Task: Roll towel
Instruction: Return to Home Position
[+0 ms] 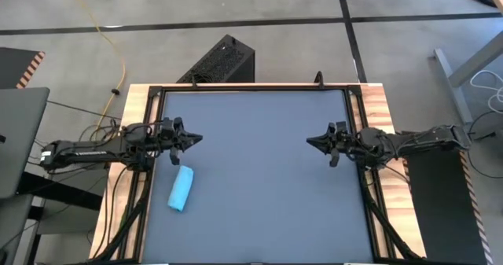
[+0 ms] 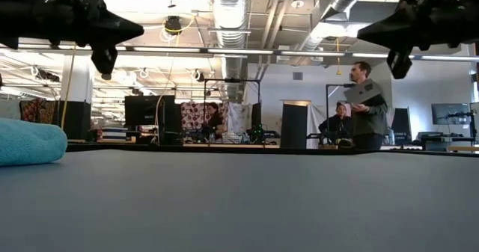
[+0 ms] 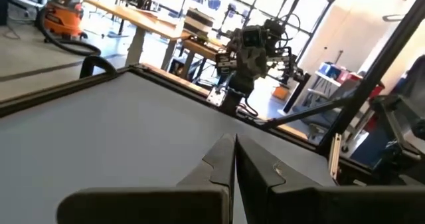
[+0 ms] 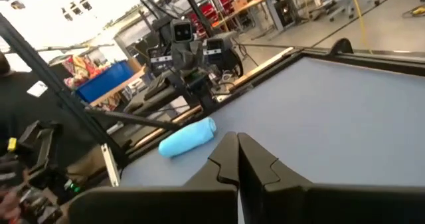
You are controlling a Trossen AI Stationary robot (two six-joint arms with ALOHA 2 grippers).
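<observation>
Towel (image 1: 181, 189) on table (image 1: 259, 186), left side, near left pincer (image 1: 196, 139); right pincer (image 1: 310, 141) well apart, opposite.

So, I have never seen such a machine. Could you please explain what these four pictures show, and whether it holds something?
This is a robot: two dark arms at a table. One picture looks down from above, one looks level across the tabletop, and two come from cameras on the wrists. Each arm ends in a pincer. The left pincer and the right pincer are both shut, hang above the table and hold nothing. Only one thing lies on the table: a rolled blue towel, near the left arm.
</observation>
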